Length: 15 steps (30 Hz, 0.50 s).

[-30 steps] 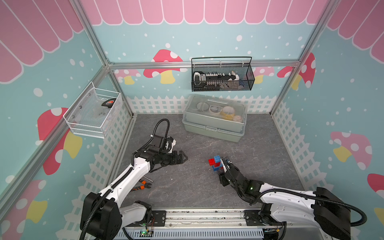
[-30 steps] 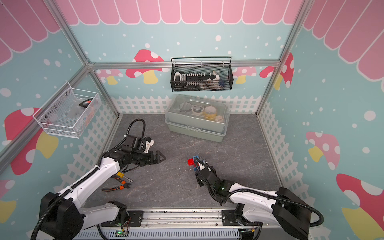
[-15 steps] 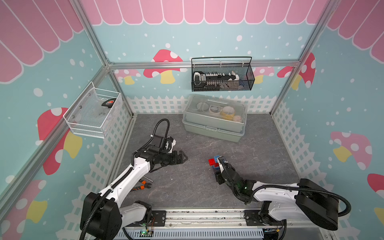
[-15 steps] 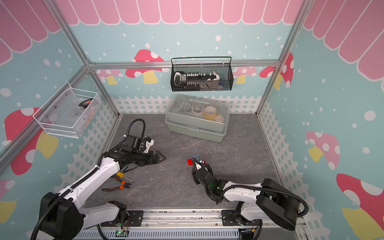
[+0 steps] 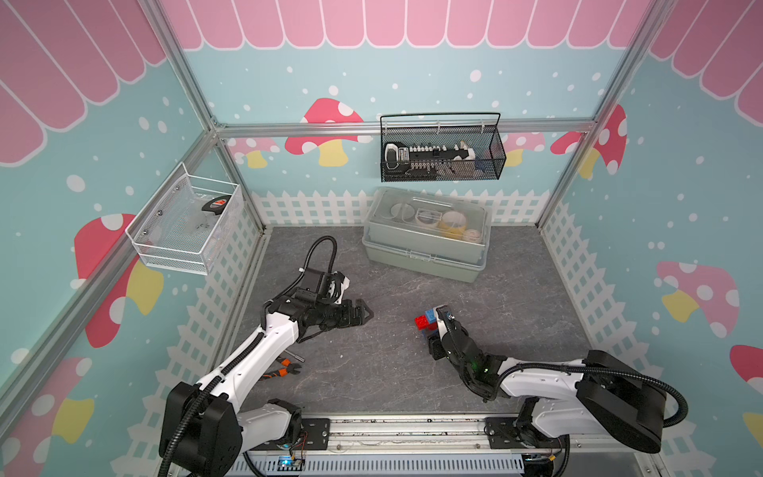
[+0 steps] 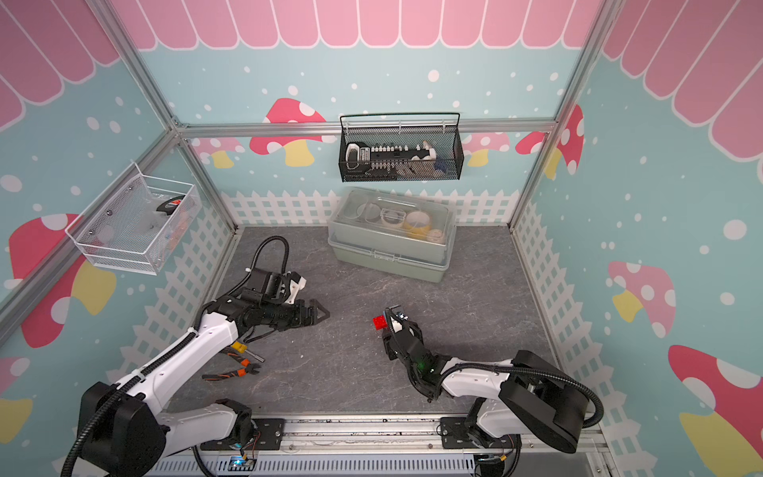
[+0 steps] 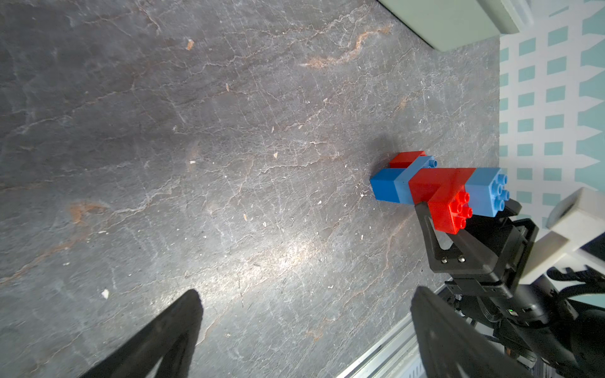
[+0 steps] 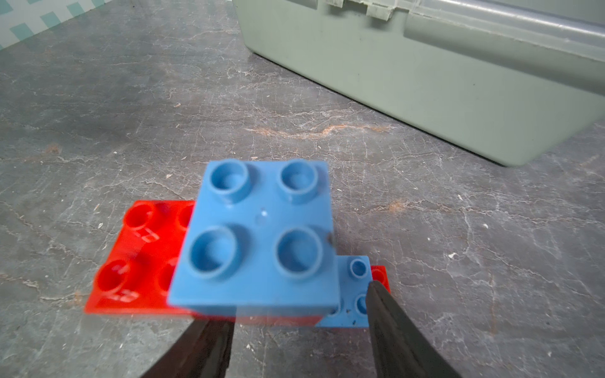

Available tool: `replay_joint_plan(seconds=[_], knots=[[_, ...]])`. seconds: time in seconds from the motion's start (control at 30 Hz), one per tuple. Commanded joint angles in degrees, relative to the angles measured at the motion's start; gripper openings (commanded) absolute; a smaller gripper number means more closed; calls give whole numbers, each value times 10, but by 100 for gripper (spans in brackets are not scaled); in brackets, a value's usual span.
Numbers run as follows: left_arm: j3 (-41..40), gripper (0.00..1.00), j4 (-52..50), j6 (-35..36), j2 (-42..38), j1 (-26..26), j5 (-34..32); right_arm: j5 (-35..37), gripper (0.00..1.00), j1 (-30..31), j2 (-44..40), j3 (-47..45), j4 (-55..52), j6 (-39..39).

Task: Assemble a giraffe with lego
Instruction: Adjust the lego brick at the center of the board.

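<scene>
Red and blue studded plastic bricks, joined into a small stepped giraffe (image 5: 427, 321), stand on the grey slate-patterned mat (image 5: 392, 380). In both top views they are near its middle, a shade toward 3 o'clock. Black right gripper (image 7: 468, 209) reaches in from 5 o'clock and straddles the giraffe's upper part, not yet gripping: one finger by the red brick, the other beside the pale blue top brick. Base bricks rest on the mat. Left gripper (image 5: 366, 310) sits at 9 o'clock of the giraffe, well apart, jaws spread wide over bare mat. Sage-green lidded plastic box (image 5: 425, 252) at 12 o'clock. Orange-handled pliers (image 5: 285, 369) at 8 o'clock, partly under the left arm.
</scene>
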Motion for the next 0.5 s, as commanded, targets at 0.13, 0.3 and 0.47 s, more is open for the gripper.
replay_joint_plan(seconds=[0.13,0.3,0.47], knots=[[11,99,-9,11,-3,-3,-4,-20,63,-21,3,-9,31,-12],[11,99,-9,10,-4,-3,-5,-44,59,-35,8,-16,50,-18],[11,99,-9,11,-2,-3,-6,-59,55,-37,16,-12,52,-29]])
